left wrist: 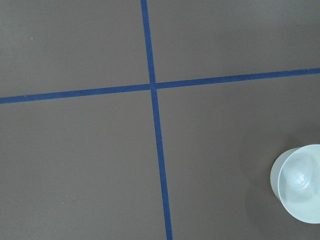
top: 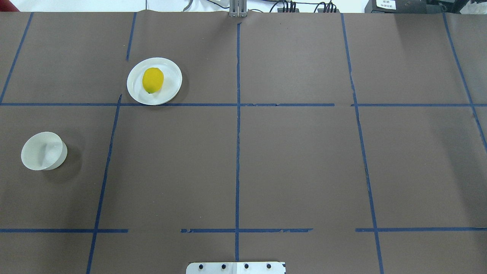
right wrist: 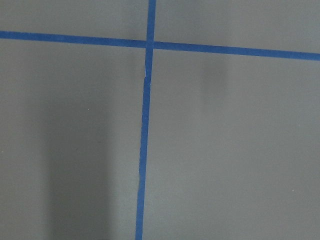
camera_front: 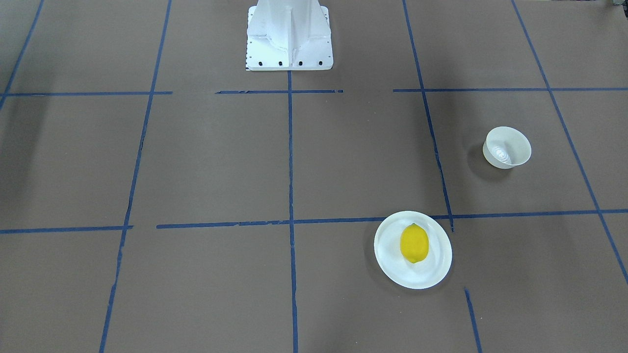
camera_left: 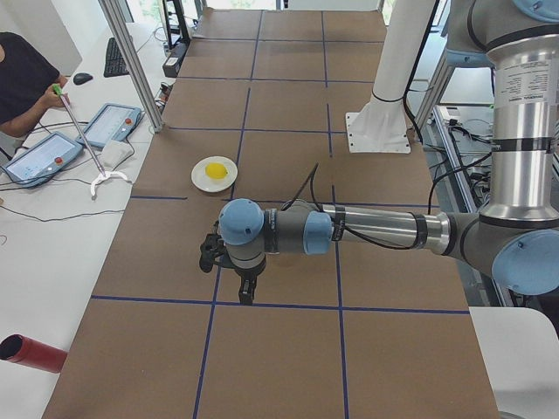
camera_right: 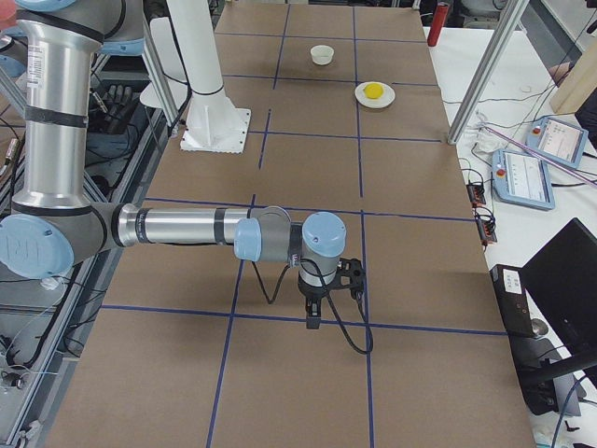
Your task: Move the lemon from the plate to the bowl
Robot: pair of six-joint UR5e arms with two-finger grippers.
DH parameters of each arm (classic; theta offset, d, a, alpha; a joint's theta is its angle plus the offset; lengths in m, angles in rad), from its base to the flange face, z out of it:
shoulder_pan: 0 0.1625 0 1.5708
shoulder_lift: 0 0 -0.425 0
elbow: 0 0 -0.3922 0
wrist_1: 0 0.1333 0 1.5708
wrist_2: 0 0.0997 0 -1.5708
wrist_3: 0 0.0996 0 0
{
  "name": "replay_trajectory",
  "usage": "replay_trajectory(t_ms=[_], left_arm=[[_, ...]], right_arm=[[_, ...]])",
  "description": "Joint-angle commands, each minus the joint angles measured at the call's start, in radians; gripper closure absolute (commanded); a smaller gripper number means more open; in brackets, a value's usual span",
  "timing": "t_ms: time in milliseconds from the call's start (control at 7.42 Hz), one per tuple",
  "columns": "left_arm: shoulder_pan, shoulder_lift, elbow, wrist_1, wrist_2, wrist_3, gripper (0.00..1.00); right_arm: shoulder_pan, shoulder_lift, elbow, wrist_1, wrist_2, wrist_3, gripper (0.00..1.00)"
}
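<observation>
The yellow lemon [camera_front: 414,243] lies in the middle of the flat white plate [camera_front: 390,267]; the overhead view shows them at the far left, lemon [top: 153,80] on plate [top: 172,82]. The small deep white bowl [camera_front: 507,147] stands empty, apart from the plate and nearer the robot; it also shows in the overhead view [top: 42,151] and in the left wrist view [left wrist: 299,189]. The left gripper [camera_left: 247,295] and the right gripper [camera_right: 312,322] show only in the side views, pointing down above the table. I cannot tell whether they are open or shut.
The brown table carries a grid of blue tape lines [top: 237,152]. The robot's white base [camera_front: 289,37] stands at the table's near edge. An operator [camera_left: 22,83] sits beside tablets [camera_left: 109,124] at a side table.
</observation>
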Motion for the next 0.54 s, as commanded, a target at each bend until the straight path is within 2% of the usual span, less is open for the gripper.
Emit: replay_trajectory(t_ms=[0,135,270,404], left_arm=[[-0.022,0.010,-0.019,0.013,-0.001,-0.001,0.00],[-0.016,0.004,-0.065,0.033,0.003,-0.012,0.00],[-0.006,0.002,-0.088,0.041,0.073,-0.012,0.00],[-0.006,0.034,-0.152,0.045,0.080,-0.012,0.00]], right_arm=[[0.000,0.000,0.000,0.000,0.000,0.000,0.00],[0.000,0.000,0.000,0.000,0.000,0.000,0.00],[0.000,0.000,0.000,0.000,0.000,0.000,0.00],[0.000,0.000,0.000,0.000,0.000,0.000,0.00]])
